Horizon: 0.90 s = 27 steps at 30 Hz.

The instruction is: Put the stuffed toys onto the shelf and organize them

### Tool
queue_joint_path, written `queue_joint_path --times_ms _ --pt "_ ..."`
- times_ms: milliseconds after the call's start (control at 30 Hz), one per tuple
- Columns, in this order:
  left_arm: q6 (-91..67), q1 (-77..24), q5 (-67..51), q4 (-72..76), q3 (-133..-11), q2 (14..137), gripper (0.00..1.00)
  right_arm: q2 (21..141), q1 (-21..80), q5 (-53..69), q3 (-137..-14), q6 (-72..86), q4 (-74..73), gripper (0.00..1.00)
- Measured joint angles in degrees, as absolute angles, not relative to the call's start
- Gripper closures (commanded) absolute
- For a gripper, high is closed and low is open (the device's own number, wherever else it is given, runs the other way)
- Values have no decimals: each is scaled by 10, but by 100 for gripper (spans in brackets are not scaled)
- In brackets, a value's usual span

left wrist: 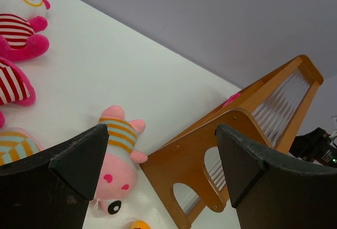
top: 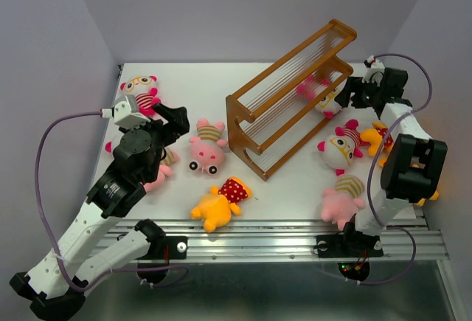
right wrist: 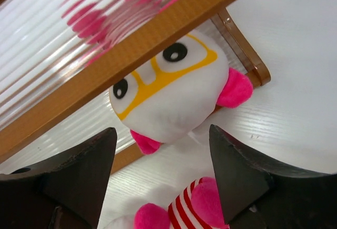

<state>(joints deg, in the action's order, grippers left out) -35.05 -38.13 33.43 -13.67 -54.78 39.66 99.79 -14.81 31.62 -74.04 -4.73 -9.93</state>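
Placing step: glasses toy [right wrist: 168,102] sat on lower tier of shelf [top: 241,130]. Right hand [right wrist: 162,134] spread, empty, just before it. Left hand [left wrist: 162,134] spread, empty. Next, probably: grab pink toy [top: 206,151] off tabletop [top: 295,181].

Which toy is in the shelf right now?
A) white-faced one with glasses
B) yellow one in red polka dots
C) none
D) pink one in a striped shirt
A: the white-faced toy with glasses pokes its head out under a rail of the shelf.
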Motion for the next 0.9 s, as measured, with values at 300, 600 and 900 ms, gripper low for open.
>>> queue_joint_path --times_ms 300,600,900 --pt "-359 -363 330 -174 -561 420 4 950 -162 340 -740 -98 -146 23" --pt "-331 -109 124 -197 -627 555 7 903 -162 383 -740 -200 -245 23" --pt "-308 37 -50 -191 -627 672 10 873 -162 371 -722 -210 -257 24"
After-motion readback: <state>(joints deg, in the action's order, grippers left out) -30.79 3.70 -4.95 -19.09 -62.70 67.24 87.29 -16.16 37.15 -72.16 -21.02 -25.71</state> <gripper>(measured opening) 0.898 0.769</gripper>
